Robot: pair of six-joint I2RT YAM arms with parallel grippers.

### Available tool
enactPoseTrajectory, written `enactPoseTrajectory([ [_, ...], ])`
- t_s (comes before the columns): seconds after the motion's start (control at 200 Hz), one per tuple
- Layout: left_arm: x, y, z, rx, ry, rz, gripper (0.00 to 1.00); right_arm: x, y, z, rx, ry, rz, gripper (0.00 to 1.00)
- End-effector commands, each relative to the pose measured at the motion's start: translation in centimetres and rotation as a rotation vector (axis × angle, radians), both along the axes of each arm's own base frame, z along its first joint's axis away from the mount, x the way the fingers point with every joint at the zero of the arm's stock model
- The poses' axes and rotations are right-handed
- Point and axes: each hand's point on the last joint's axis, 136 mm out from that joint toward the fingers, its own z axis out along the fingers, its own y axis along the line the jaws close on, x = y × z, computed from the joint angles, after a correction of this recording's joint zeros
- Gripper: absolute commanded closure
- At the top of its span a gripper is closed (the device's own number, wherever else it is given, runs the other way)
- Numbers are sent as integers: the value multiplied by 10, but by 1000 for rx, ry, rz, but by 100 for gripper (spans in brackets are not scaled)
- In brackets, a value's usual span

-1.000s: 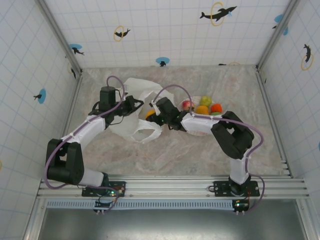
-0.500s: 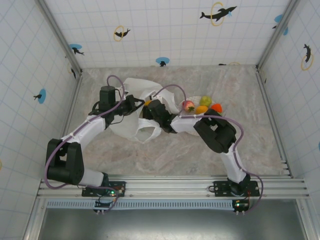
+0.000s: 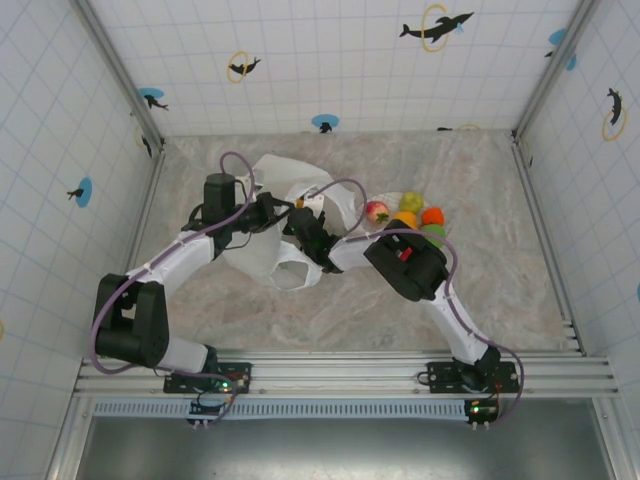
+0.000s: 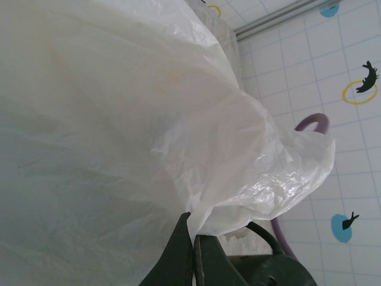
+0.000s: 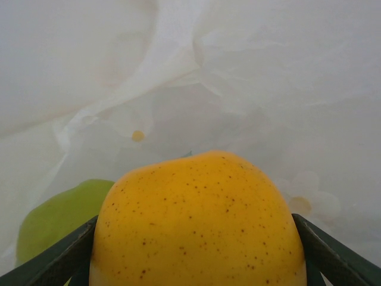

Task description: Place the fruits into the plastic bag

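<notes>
Left pincer (image 4: 194,238) is clamped shut on a fold of the plastic bag (image 4: 119,119), film bunched btwn its tips. Right pincer (image 5: 196,250) grips a speckled yellow-orange fruit (image 5: 196,202), jaws wide either side of it, white film all round. A green fruit (image 5: 53,220) shows low left beside it. From above, bag lies on the table (image 3: 350,300) w/ both pincers at its mouth. Red fruit (image 3: 376,210) & yellow-green fruit (image 3: 411,201) sit just right of it.
</notes>
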Motion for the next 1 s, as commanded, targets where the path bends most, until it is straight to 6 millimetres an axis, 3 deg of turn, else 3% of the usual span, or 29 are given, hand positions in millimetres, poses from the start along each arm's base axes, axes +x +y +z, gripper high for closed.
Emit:
enactPoseTrajectory([
  [0.0,-1,-2,-1,3,-19,-16,100,16,4,18,102,-44,-40,25],
  [0.18,0,0,-3,23,-15,-8,100,15,10,6,75,1,56,17],
  [0.395,1,2,-4,36,-8,-1,100,1,9,20,-2,-26,163,5],
  [0.44,1,2,-4,39,-9,2,100,-2,5,11,-33,-16,174,2],
  [0.465,1,2,-5,42,-7,3,100,-4,4,28,-25,-37,179,1],
  [0.55,1,3,-5,47,-7,6,100,-10,-4,30,-58,-36,197,1],
  [0.776,2,5,-7,58,0,16,100,-39,-21,28,-177,-31,312,0],
  [0.996,4,8,-9,85,-1,32,100,-85,-36,12,-331,-8,525,3],
])
